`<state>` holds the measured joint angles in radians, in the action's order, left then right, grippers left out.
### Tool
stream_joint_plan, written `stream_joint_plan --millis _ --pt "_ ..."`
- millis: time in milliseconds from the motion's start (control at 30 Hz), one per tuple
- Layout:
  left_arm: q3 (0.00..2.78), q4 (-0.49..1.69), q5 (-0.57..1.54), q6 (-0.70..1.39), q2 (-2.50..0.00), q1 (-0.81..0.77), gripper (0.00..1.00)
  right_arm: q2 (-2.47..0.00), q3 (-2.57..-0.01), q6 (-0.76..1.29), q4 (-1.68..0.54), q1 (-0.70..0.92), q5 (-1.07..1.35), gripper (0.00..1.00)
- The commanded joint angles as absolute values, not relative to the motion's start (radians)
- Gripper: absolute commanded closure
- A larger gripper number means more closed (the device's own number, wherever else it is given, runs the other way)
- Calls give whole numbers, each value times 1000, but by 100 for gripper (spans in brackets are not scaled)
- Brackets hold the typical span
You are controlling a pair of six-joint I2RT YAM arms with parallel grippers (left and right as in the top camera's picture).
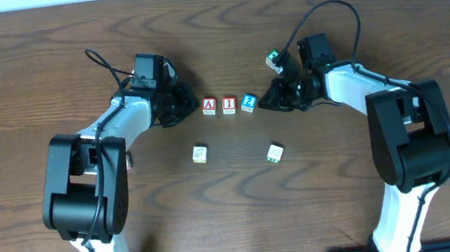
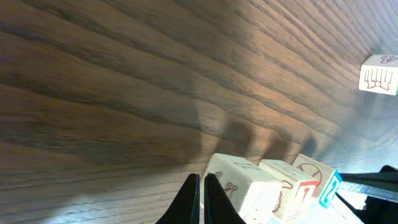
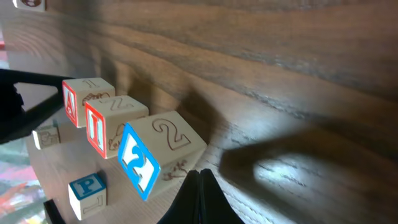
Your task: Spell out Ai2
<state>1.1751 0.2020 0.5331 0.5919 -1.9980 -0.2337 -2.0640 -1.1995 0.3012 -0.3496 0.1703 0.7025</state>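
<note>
Right pincer (image 3: 199, 177) sits closed and empty, its tips just beside the blue 2 block (image 3: 155, 152) on the wooden bench (image 3: 298, 74). Beyond it, lined up close in a row, stand the red I block (image 3: 115, 124) and then the red A block (image 3: 84, 96). Farthest, at the row's A end, the left pincer (image 2: 200, 182) is also closed, holding nothing.

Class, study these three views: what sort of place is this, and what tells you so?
Probably a robotics test bench: a left arm and right arm stand at a wood-grain table, with toy letter blocks lined up between them.
</note>
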Motion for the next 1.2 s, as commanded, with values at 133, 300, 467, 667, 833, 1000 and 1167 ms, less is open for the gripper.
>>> stream_joint_plan --millis 133,300,467,667,833,1000,1167 --pt "1177 200 543 608 -2020 -244 94 -2067 -1199 318 -340 178 707 98" --pt "1177 200 543 607 -2020 -244 94 -2067 -1199 322 -321 179 707 98" --pt "1177 200 543 607 -2020 -244 94 -2067 -1199 322 -302 190 707 98" --pt "1177 200 544 607 -2020 -246 94 -2067 -1199 326 -294 201 703 98" --pt "1177 200 543 607 -2020 -257 94 -2067 -1199 326 -294 200 697 98" --pt "1177 197 540 612 -2020 -274 94 -2067 -1199 326 -295 201 688 98" --pt "1177 182 540 618 -2020 -285 94 -2067 -1199 325 -295 206 692 98"
